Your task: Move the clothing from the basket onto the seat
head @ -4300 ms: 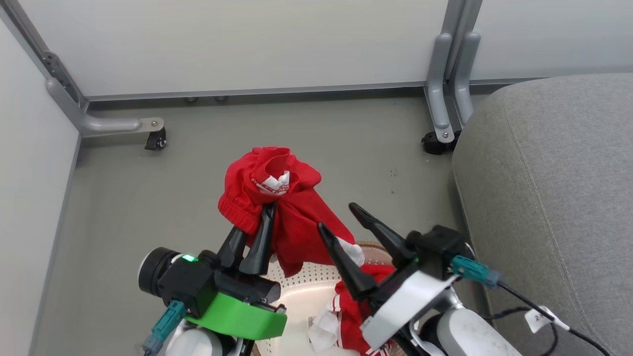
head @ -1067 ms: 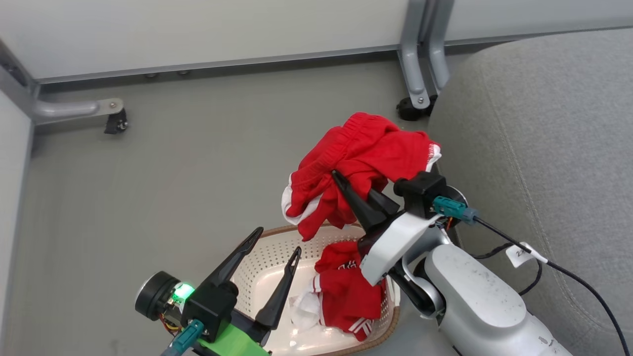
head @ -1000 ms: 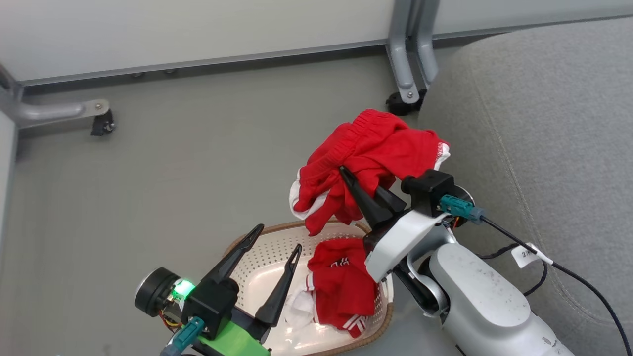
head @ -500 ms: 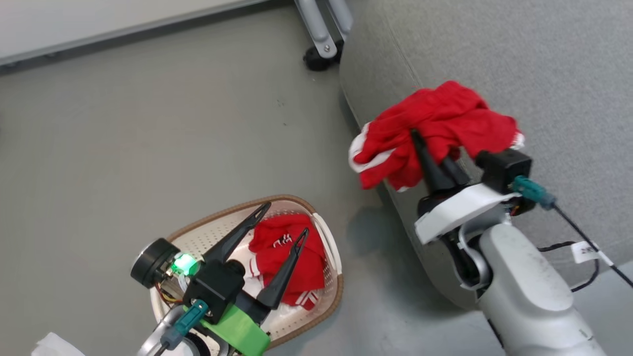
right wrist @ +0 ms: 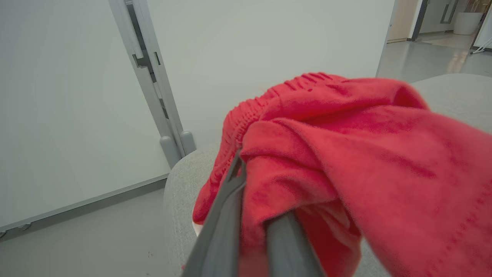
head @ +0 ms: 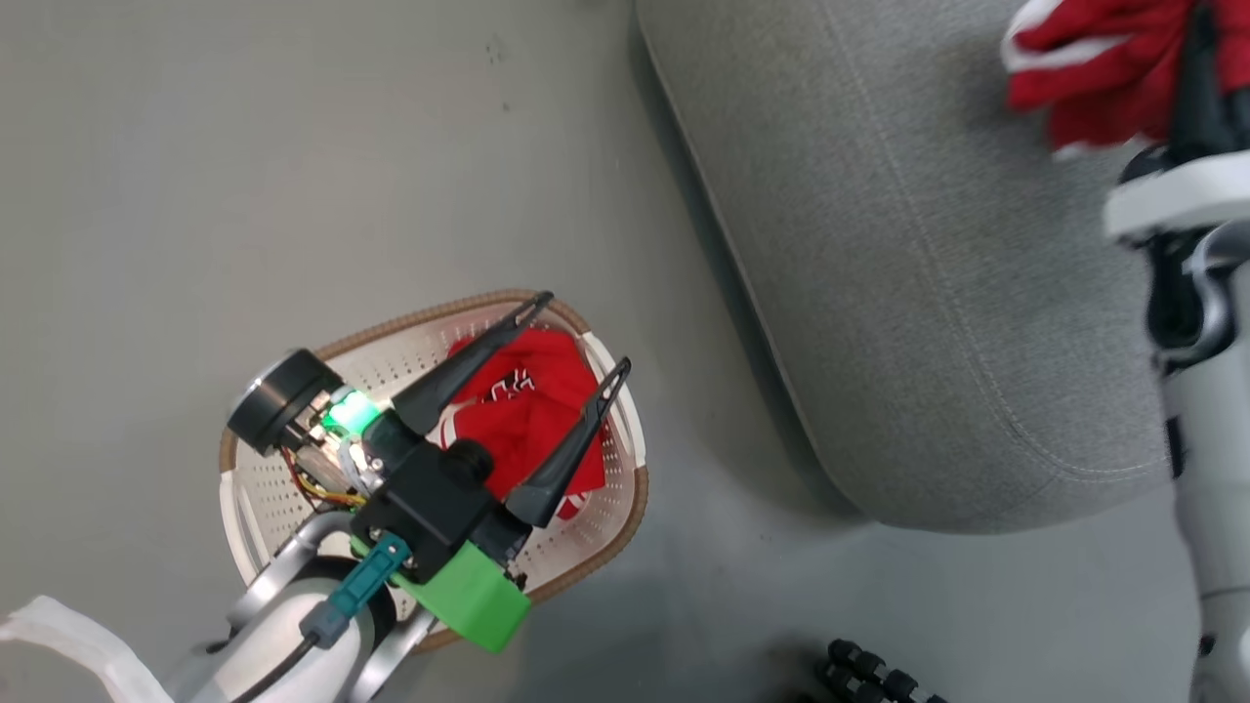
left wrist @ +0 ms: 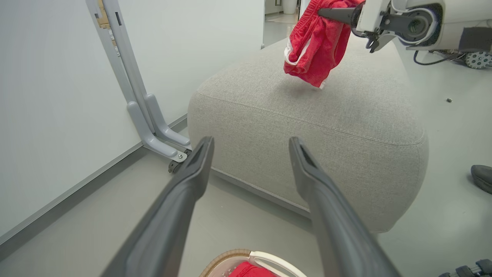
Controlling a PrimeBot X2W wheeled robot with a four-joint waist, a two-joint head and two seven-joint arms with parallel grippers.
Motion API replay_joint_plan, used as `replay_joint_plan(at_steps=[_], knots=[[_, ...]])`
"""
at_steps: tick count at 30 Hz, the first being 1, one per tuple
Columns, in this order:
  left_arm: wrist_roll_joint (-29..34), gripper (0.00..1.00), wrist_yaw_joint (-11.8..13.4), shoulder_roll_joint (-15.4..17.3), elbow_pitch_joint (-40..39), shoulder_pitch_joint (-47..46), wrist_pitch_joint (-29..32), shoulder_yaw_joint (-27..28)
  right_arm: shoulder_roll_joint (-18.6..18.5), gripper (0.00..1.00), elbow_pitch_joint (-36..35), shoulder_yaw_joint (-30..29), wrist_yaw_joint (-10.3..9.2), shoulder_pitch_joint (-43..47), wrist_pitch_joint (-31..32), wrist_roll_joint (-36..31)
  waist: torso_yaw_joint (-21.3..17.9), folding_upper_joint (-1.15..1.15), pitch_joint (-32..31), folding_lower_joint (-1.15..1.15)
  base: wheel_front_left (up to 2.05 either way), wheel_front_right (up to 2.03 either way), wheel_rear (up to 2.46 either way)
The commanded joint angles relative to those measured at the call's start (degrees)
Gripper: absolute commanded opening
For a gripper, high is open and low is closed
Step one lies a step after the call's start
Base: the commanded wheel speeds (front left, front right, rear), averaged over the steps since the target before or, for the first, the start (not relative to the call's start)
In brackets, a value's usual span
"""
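Grey flooring (head: pixel 244 146) is stretching under everything, and a white partition wall (left wrist: pixel 57 77) with a grey metal post (left wrist: pixel 148 115) is standing at the far left in the left wrist view. The seat (head: pixel 928 293) is lying to the right of the basket (head: pixel 630 503), near it, with a strip of floor showing between them. The left gripper (head: pixel 586 330) is hovering over the basket with its fingers spread wide, gripping nothing. Beneath those fingers, one red garment (head: pixel 527 415) is lying crumpled in the far right part of the basket. The right gripper (left wrist: pixel 324 12) is reaching over the seat from the right, its fingers pressed together and pinching a bunch of the second red garment (left wrist: pixel 315 42). That garment is hanging in folds over the cushion's top, its white trim showing and its shadow falling on the grey fabric below.
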Motion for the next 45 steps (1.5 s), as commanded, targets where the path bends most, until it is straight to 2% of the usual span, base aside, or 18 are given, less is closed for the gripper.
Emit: replay_joint_plan(at_steps=[1, 4, 10, 11, 13, 14, 20, 27, 35, 45], knots=[[0.2, 1.0, -0.1, 0.8, -0.3, -1.9, 0.1, -0.1, -1.0, 0.0, 0.7, -1.8, 0.0, -2.3, -0.2, -0.9, 1.8, 0.0, 6.3, -0.01, 0.0, 0.0, 0.0], [0.9, 1.0, -0.2, 1.6, -0.8, -4.1, -0.2, -0.4, -3.3, 0.0, 2.8, -6.4, 0.0, -6.3, -0.3, -2.5, 3.1, 0.0, 9.2, -0.01, 0.0, 0.0, 0.0], [1.1, 1.0, -0.1, 1.9, -0.6, -6.4, -1.2, 0.0, -4.3, 0.0, 9.2, -11.6, 0.0, -10.5, -0.2, -5.0, 4.6, 0.0, 13.4, -0.01, 0.0, 0.0, 0.0], [1.1, 1.0, 0.0, 2.0, -0.6, -6.7, -1.3, 0.1, -4.4, 0.03, 10.2, -12.5, 0.0, -11.2, -0.2, -5.4, 4.8, 0.0, 14.1, -0.01, 0.0, 0.0, 0.0], [1.2, 1.0, 0.1, 2.1, -0.3, -7.3, -1.5, 0.3, -3.6, 0.82, 11.8, -13.7, 0.0, -11.7, -0.2, -5.7, 5.0, 0.0, 14.9, -0.01, 0.0, 0.0, 0.0], [1.2, 1.0, 0.2, 2.1, -0.1, -7.4, -1.7, 0.4, -3.3, 1.0, 12.3, -14.3, 0.0, -11.6, -0.2, -5.9, 5.0, 0.0, 15.2, -0.01, 0.0, 0.0, 0.0], [1.2, 1.0, 0.7, 2.1, 0.7, -7.8, -2.5, 0.7, -1.0, 1.0, 12.0, -16.7, 0.0, -7.8, -0.2, -6.6, 4.8, 0.0, 15.0, -0.01, 0.0, 0.0, 0.0], [0.5, 1.0, 1.5, 1.2, 2.5, -6.6, -4.1, 0.1, 2.4, 1.0, 6.9, -17.9, 0.0, 0.0, -0.2, -6.8, 4.6, 0.0, 11.5, -0.01, 0.0, 0.0, 0.0], [-0.9, 1.0, 3.4, 0.1, 4.7, -4.4, -6.4, 0.8, 5.2, 1.0, -0.2, -16.1, 0.0, 9.3, -0.2, -6.8, 4.5, 0.0, 5.6, -0.01, 0.0, 0.0, 0.0], [-4.2, 1.0, 7.8, -2.7, 9.5, -0.7, -11.0, 3.5, 7.2, 1.0, -14.5, -8.9, -0.01, 21.0, -0.2, -10.7, 7.9, 0.0, -3.3, -0.01, 0.0, 0.0, 0.0]])
